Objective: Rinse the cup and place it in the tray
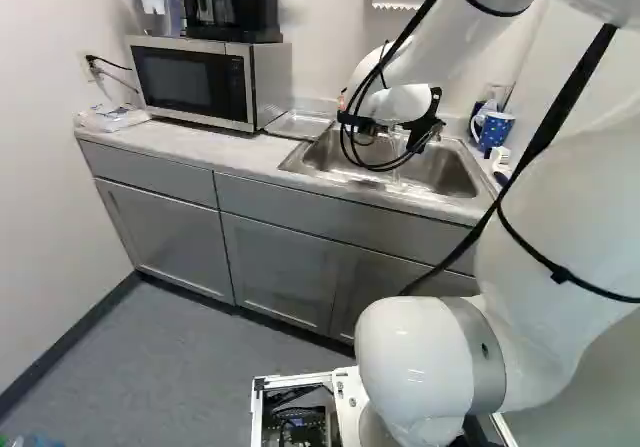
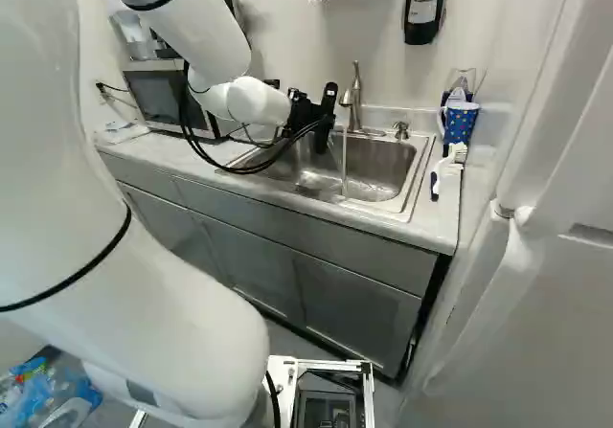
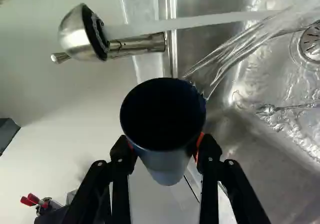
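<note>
At the sink [image 2: 369, 171], the black gripper [image 2: 329, 119] is over the basin, left of the running faucet [image 2: 354, 98]. The wrist view has the gripper [image 3: 166, 149] shut on a dark cup [image 3: 167, 166], one orange-padded finger on either side. The cup's dark mouth faces the camera; its inside is too dark to make out. Beside it falls the water stream [image 3: 215, 20], and thin streaks of water spread from its rim towards the drain. A shallow metal tray [image 1: 298, 124] lies between sink and microwave.
The microwave [image 1: 195, 82] carries a black coffee maker [image 1: 232, 2]. Beyond the sink's other side stand a blue dotted cup [image 2: 461, 123] and a white brush [image 2: 443, 169]. A spoon-like utensil [image 3: 287, 107] lies in the basin. A soap dispenser [image 2: 425, 2] hangs on the wall.
</note>
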Tool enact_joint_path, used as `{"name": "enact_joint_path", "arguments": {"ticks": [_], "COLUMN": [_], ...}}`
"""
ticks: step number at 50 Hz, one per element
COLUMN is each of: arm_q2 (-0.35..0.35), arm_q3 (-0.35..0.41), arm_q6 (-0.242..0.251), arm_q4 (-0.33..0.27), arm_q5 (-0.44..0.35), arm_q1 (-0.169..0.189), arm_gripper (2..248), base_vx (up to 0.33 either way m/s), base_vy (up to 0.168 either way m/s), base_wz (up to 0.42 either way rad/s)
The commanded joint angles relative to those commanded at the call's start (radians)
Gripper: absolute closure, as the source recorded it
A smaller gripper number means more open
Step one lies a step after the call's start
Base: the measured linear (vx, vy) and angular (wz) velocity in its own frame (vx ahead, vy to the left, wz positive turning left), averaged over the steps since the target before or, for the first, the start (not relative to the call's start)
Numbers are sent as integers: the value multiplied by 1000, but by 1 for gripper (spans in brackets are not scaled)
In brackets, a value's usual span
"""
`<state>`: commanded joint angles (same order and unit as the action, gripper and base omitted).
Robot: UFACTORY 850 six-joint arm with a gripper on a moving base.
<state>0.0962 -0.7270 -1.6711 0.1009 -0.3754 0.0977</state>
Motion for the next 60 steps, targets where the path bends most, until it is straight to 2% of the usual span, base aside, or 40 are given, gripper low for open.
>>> {"name": "enact_joint_path", "arguments": {"ticks": [35, 40, 48, 60], "arm_q2": [0, 0, 0, 0], "arm_q3": [0, 0, 0, 0], "arm_q6": [0, -24, -97, -121], "arm_q4": [0, 0, 0, 0], "arm_q5": [0, 0, 0, 0], "arm_q1": [0, 0, 0, 0], "arm_gripper": [124, 124, 124, 124], "base_vx": [0, 0, 0, 0], "base_vy": [0, 0, 0, 0], "base_wz": [0, 0, 0, 0]}}
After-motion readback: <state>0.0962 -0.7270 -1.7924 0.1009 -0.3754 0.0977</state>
